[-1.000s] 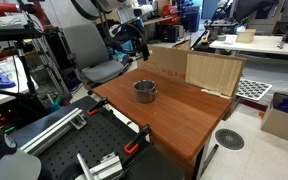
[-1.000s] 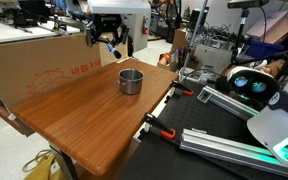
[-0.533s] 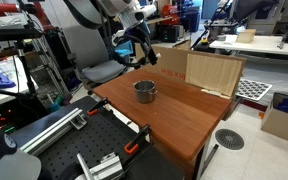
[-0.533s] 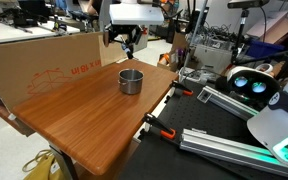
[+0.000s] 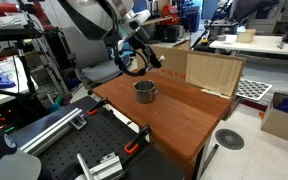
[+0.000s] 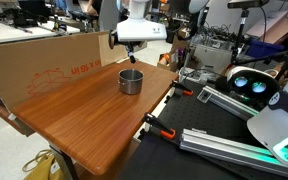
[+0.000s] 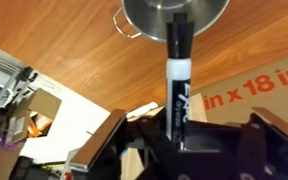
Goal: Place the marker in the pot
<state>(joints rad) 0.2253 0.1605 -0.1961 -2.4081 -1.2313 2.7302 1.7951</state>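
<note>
The small steel pot (image 5: 145,91) stands on the wooden tabletop (image 5: 184,110); it also shows in an exterior view (image 6: 131,81) and at the top of the wrist view (image 7: 174,15). My gripper (image 5: 141,58) hangs just above the pot, also seen in an exterior view (image 6: 132,57). In the wrist view my gripper (image 7: 179,135) is shut on a black and white marker (image 7: 176,85). The marker points away from the gripper, and its far end lies over the pot.
A cardboard box (image 6: 44,65) stands along one table edge, with a wooden panel (image 5: 212,72) leaning beside it. Clamps with orange handles (image 6: 164,128) and aluminium rails (image 5: 44,128) sit by the table's other edge. An office chair (image 5: 89,55) stands behind.
My gripper has moved with the marker from beside the cardboard box toward the pot and now hangs over it, slightly lower.
</note>
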